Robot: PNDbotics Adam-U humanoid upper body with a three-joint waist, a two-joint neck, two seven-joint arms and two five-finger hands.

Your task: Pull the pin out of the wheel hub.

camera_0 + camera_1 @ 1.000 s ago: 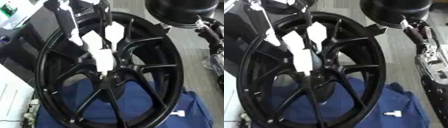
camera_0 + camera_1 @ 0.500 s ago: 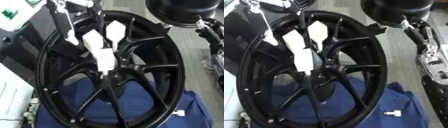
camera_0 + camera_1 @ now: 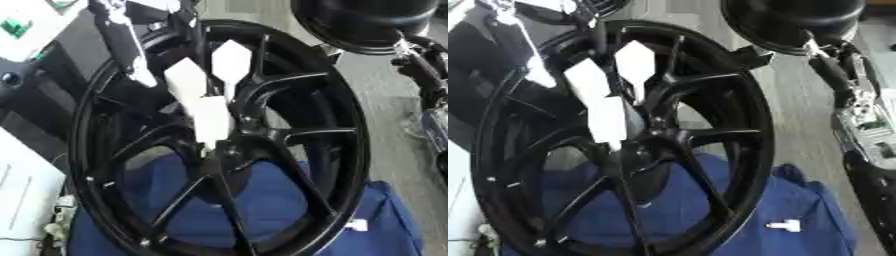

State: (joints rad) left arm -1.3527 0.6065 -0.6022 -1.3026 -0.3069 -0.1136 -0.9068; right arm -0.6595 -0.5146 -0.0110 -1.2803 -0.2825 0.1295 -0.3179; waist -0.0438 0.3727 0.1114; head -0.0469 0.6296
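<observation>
The left hand [image 3: 206, 97] comes in from the upper left, its arm dark and its white-tipped fingers [image 3: 213, 120] stretched straight and pointing downward. The right arm [image 3: 859, 105] hangs along the right edge, its hand in view.

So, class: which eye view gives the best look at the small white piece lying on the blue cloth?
The right eye view: the small white piece lies whole on the blue cloth, apart from the wheel. In the left eye view it sits close against the wheel's rim.
</observation>
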